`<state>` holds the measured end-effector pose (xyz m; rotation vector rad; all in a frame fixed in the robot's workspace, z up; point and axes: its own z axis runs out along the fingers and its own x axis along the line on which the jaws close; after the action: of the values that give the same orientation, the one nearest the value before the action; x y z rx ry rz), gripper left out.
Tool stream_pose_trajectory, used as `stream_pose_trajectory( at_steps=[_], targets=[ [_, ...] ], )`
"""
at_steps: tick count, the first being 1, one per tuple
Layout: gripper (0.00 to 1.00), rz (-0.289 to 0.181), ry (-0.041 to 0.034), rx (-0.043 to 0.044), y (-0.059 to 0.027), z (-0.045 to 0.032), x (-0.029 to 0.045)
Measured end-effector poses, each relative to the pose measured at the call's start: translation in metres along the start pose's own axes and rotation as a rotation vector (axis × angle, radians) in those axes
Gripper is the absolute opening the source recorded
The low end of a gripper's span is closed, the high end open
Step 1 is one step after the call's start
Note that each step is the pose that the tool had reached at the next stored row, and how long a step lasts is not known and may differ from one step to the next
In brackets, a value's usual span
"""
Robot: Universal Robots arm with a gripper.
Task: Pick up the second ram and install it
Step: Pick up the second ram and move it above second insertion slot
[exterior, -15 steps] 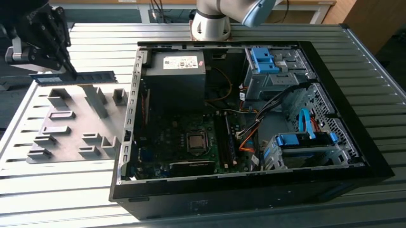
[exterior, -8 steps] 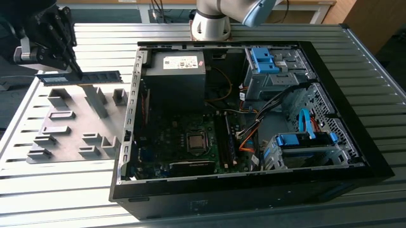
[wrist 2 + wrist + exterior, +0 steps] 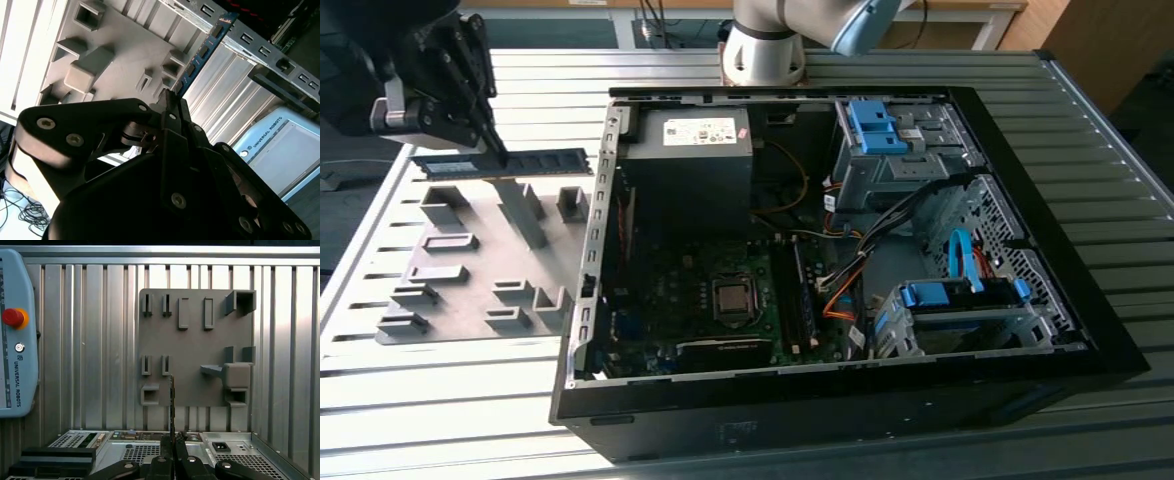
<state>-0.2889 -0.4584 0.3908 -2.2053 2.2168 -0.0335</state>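
The second ram [image 3: 500, 162] is a long, narrow blue-green stick with dark chips. It hangs level in the air above the far end of the grey fixture plate [image 3: 480, 250], at the exterior view's left. My gripper [image 3: 491, 148] is shut on its top edge near the middle. In the second wrist view the ram [image 3: 200, 55] runs out from between the closed black fingers [image 3: 172, 107]. In the first wrist view the ram [image 3: 172, 405] shows edge-on as a thin line rising from the gripper [image 3: 173, 440]. The black motherboard slots [image 3: 797, 295] lie inside the open computer case [image 3: 600, 300].
The fixture plate [image 3: 195, 350] carries several raised grey blocks and slots. The case, to the exterior view's right of the plate, holds a power supply [image 3: 687, 150], blue drive bays [image 3: 881, 125] and loose cables. A teach pendant [image 3: 17, 340] lies on the ribbed metal table [image 3: 454, 400]. The arm's base [image 3: 767, 45] stands behind the case.
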Motion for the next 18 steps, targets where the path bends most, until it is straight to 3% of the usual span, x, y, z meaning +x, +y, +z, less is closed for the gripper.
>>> stream_pose_trajectory(
  at_steps=[18],
  targets=[
    [0.14,0.0,0.0,0.0,-0.0373,0.001,-0.0002]
  ],
)
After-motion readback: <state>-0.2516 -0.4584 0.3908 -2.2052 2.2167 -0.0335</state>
